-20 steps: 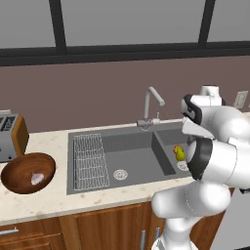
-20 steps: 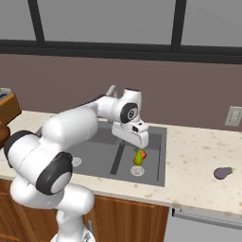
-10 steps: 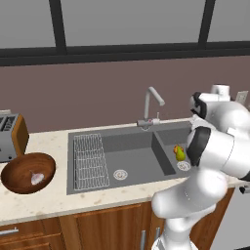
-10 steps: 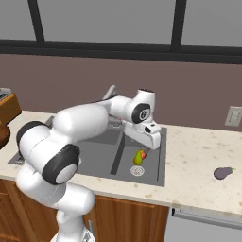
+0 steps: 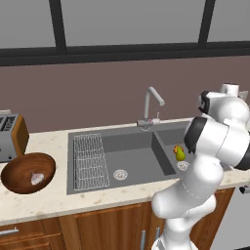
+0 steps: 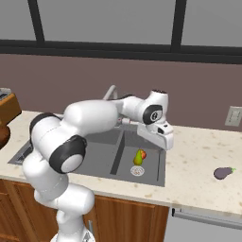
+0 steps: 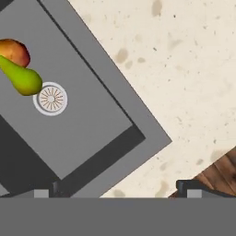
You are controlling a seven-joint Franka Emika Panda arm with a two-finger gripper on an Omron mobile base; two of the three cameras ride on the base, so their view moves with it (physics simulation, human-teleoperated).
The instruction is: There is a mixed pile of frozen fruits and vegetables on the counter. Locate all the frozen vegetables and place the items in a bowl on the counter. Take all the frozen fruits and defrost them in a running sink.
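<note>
The claw (image 6: pixel 164 142) hangs wide and empty over the right edge of the sink (image 6: pixel 158 176), carrying nothing. Just below it, in the smaller basin beside the drain, lie the yellow-green pear (image 6: pixel 138 157) and the orange fruit (image 7: pixel 14 51), touching, so the fruit half looks done. To the right, well apart on the bench (image 6: pixel 198 165), lies the purple eggplant (image 6: pixel 223 173), which I judge to be the next pick: swing right, descend, close. It must then cross to the wooden bowl (image 5: pixel 28 172), where a pale bulb (image 5: pixel 37 178) already rests.
</note>
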